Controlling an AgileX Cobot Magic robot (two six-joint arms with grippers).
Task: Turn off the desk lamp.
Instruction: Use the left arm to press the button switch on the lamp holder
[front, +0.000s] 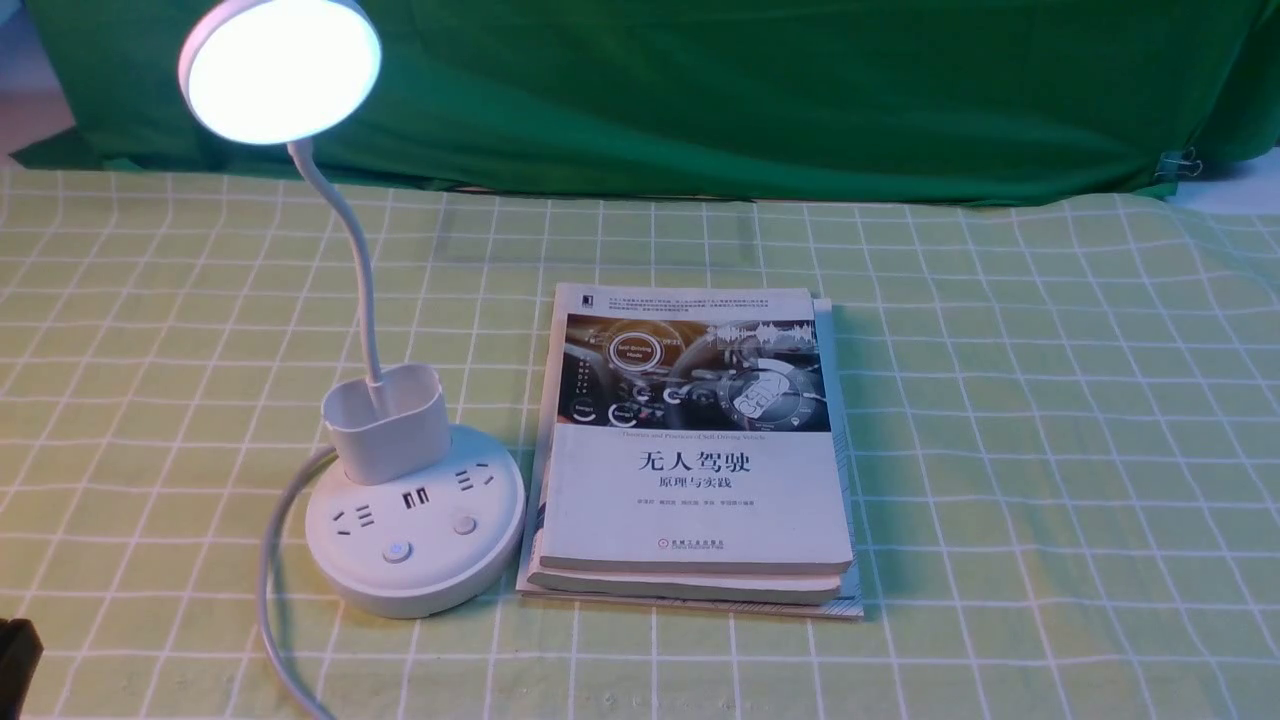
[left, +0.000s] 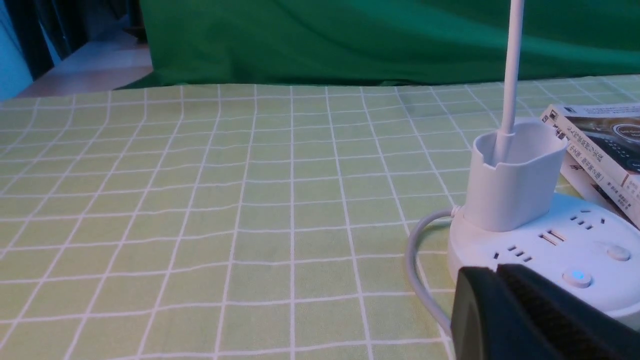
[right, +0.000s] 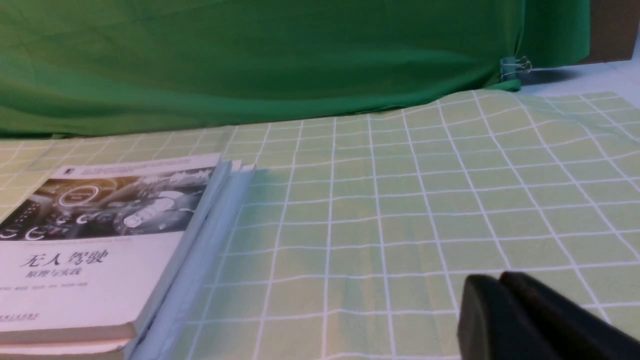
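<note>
1. Lamp (front: 388, 430) stands on the left part of the surface (front: 1050, 450), upright. Head (front: 280, 68) is a flat round disc, glowing white, so the lamp is on.
2. Thin neck (front: 350, 240) curves down from the head into a small cup (front: 388, 425), which sits at the back of the round base (front: 420, 575).
3. Top of the base: sockets on either side, USB ports (front: 416, 498) between them, two buttons nearer me. Left button (front: 397, 551) shows a blue glow in my left wrist view; right button (front: 463, 524) is dark.
4. Cord (front: 275, 560) leaves the base on its left side and runs toward me, off the front view's lower edge.
5. Books (front: 695, 500), a stack with a white cover on top, lie just beside the base on its right. I cannot tell whether they touch it.
6. My left end effector (left: 495, 272) has its dark fingers pressed together, closed on nothing. It sits low, near the base on the lit button's side, apart from it.
7. My right end effector (right: 500, 280) is likewise closed and empty, over bare surface to the right of the books, apart from them.
8. Surface is covered in a pale green cloth with a white grid. A green backdrop (front: 750, 90) hangs behind, with a clip (front: 1180, 163) at its right end.
</note>
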